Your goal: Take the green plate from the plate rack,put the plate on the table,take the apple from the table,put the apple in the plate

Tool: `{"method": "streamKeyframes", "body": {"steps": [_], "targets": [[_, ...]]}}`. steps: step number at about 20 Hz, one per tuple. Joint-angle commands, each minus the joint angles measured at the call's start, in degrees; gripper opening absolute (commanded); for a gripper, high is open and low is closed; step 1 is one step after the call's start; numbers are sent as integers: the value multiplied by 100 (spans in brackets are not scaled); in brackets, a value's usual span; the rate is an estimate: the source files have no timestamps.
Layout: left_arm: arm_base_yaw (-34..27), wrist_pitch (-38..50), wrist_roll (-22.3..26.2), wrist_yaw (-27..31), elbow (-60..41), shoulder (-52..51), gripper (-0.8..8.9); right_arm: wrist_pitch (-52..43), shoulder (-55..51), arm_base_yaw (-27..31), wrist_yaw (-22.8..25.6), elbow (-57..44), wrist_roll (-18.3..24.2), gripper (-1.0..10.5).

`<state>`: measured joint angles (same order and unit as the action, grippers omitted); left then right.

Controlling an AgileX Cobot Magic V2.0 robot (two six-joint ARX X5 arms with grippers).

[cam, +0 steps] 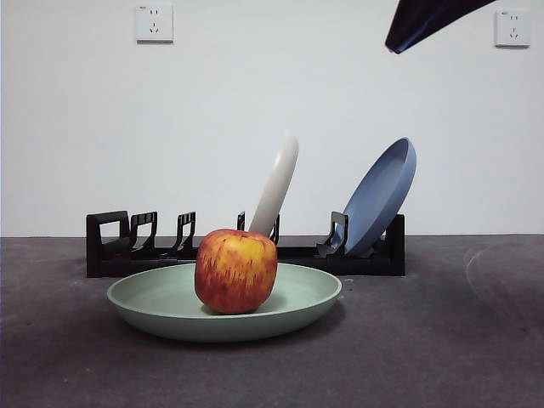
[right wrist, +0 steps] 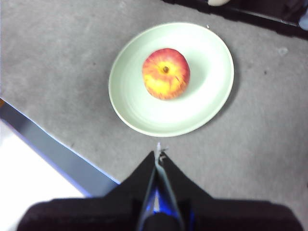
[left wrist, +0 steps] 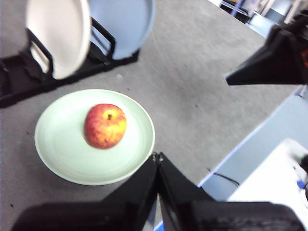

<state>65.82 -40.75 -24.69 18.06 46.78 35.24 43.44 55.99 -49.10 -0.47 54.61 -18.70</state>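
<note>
In the front view the green plate (cam: pixel 224 311) lies flat on the table (cam: pixel 459 340), just in front of the plate rack (cam: pixel 245 246), and the apple (cam: pixel 235 270) sits upright on it, a little toward the side of the rack's blue-plate end. Behind the green plate, the rack holds a cream-white plate (cam: pixel 277 185) near its middle and a blue plate (cam: pixel 381 195) at its far end, both leaning the same way. A black gripper tip (cam: pixel 425 21) hangs high above the blue plate, well apart from everything on the table. In the left wrist view the left gripper (left wrist: pixel 158 159) hovers over the table just outside the green plate's rim, its jaws pressed together and empty; the apple rests near the plate's centre, and the other arm's gripper (left wrist: pixel 269 60) shows well away from the plate. In the right wrist view the right gripper (right wrist: pixel 158 155) hangs above the table just off the green plate's rim, jaws likewise clenched on nothing, with the apple's dimpled top facing up on the plate.
</note>
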Motion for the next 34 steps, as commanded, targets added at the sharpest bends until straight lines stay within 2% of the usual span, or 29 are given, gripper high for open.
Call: {"method": "streamKeyframes", "body": {"steps": [1, 5, 11, 12, 13, 15, 18, 20, 22, 26, 29, 32, 34], "targets": [[24, -105, -33, -2, -39, 17, 0, 76, 2, 0, 90, -52, -103, 1], [24, -103, -33, -4, -37, 48, 0, 68, 4, 0, 699, -50, -103, 1], [-118, -131, -33, 0, -33, -192, 0, 66, 4, 0, 1147, -50, -103, 1], [-398, -42, 140, 11, -33, -361, 0, 68, 4, 0, 1145, -50, -103, 1], [-822, 31, 48, -181, -35, -514, 0, 72, 4, 0, 1143, -50, -103, 1], [-1943, 223, -267, -592, -68, -767, 0, 70, 0, 0, 1145, -50, -103, 1], [-3777, 448, -173, -1246, -378, -1213, 0, 70, 11, 0, 1141, -50, -103, 1], [-4817, 704, -166, -1912, -898, -1670, 0, 68, 9, 0, 1145, -50, -103, 1], [-5453, 1617, -63, -2240, -1766, -2286, 0, 68, 9, 0, 1145, -50, -103, 1], [-5888, 4059, 162, -2557, -3410, -3272, 0, 68, 9, 0, 1143, -50, -103, 1], [-5963, 5536, 728, -2553, -4236, -3499, 0, 66, 9, 0, 1143, -50, -103, 1], [-5963, 5884, 1147, -2354, -4586, -3499, 0, 68, 9, 0, 1143, -50, -103, 1], [-5963, 5410, 1231, -2094, -4623, -3499, 0, 70, 9, 0, 1143, -50, -103, 1]]}}
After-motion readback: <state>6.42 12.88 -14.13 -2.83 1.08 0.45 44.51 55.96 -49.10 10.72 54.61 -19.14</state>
